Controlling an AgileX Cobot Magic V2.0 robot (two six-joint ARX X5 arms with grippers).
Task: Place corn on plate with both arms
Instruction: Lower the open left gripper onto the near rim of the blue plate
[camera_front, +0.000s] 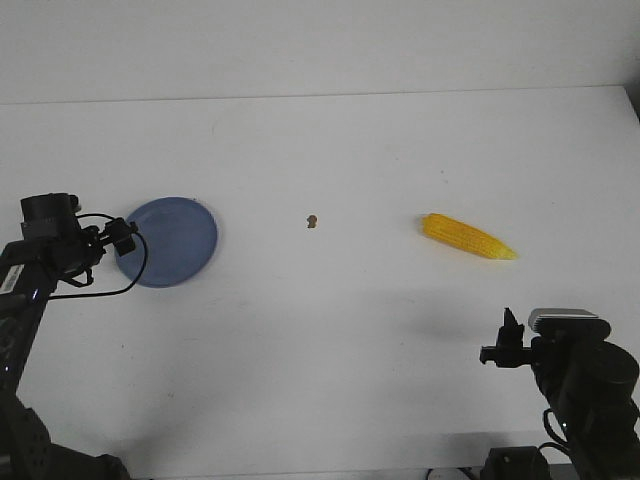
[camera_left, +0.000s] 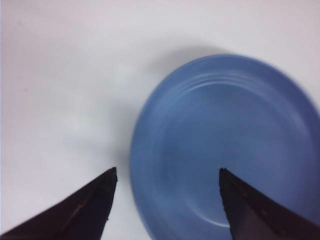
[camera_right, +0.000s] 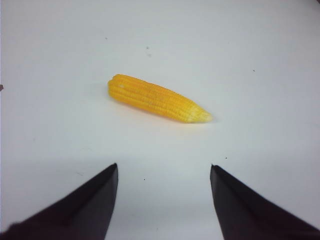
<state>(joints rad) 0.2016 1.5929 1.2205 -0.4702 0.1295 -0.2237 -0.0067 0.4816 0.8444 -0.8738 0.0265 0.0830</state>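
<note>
The corn lies toward the bench's right edge, apart from the wide-open right gripper. Likely light, rigid and rounded: grip it mid-cob, across its width.

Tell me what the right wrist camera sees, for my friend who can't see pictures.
A yellow, bumpy toy corn cob lies on its side on a plain white table, its pointed tip aimed away from its rounded end. The right end effector shows two dark pointed fingers spread open, not touching the corn.
</note>
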